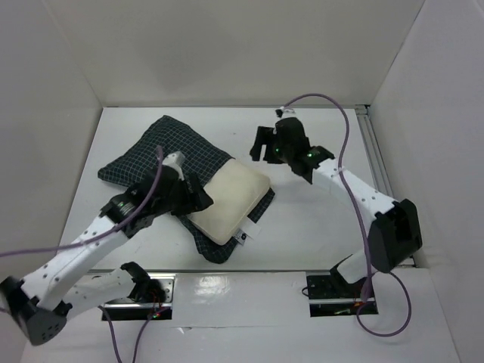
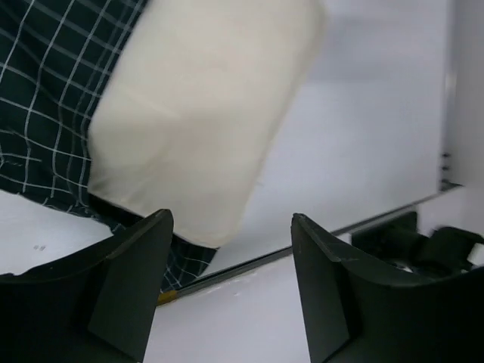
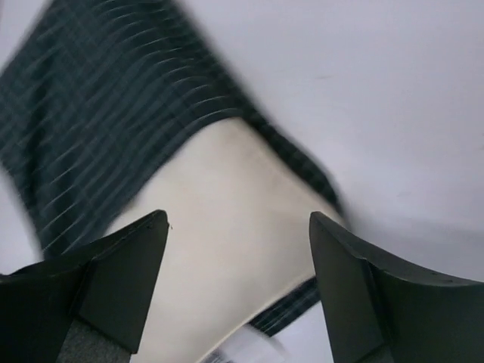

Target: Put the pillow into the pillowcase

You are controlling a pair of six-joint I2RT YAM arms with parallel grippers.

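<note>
L gripper [image 2: 231, 227]: jaws wide apart, nothing between; hangs just over pillow's [image 1: 231, 200] near-left edge. R gripper [image 3: 238, 227]: also spread, empty; hovers above pillow's far-right corner, no contact. Pillow lies on table [image 1: 318, 227], far-left part tucked inside pillowcase [image 1: 162, 155], near-right end w/ tag [image 1: 242, 237] sticks out bare on case's lower layer. Looks approx. halfway done. Left to do: regrip case mouth beside pillow, pull it over exposed end, or push pillow deeper.
</note>
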